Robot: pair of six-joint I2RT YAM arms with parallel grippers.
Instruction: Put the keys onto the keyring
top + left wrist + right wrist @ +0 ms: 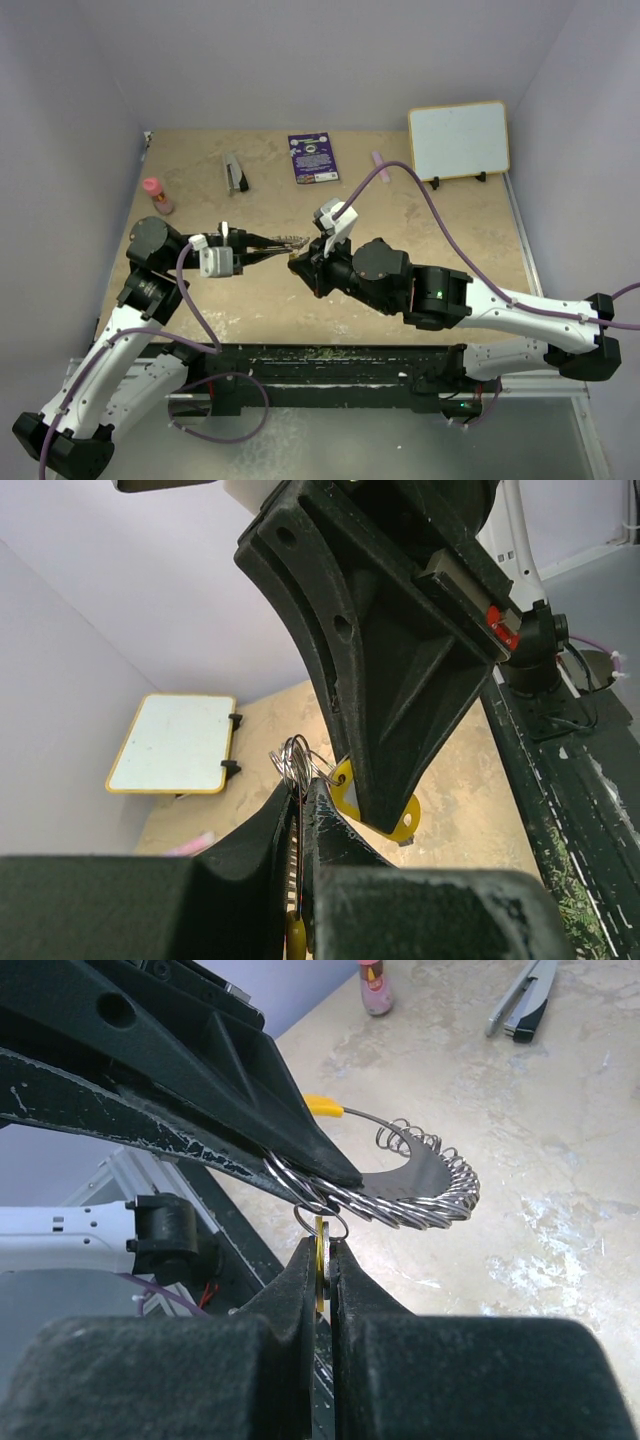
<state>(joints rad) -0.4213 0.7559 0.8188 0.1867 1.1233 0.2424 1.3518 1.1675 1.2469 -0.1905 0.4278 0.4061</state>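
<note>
Pale lilac walls (300,60) enclose a beige marbled tabletop (260,300), evenly lit

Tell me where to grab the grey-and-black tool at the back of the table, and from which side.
Grip the grey-and-black tool mid-length, across its narrow width, coming straight down from above. It lies flat on the table, long and slim, so probably only its long sides offer opposing faces.

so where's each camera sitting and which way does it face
Top external: above and behind the bases, looking down on the table; the left arm and right arm show.
Left wrist: on the left arm, facing the whiteboard; the left gripper pinches the keyring.
Right wrist: on the right arm, facing the pink bottle; the right gripper pinches a key.
Shared: both wrist views show keyring and key.
</note>
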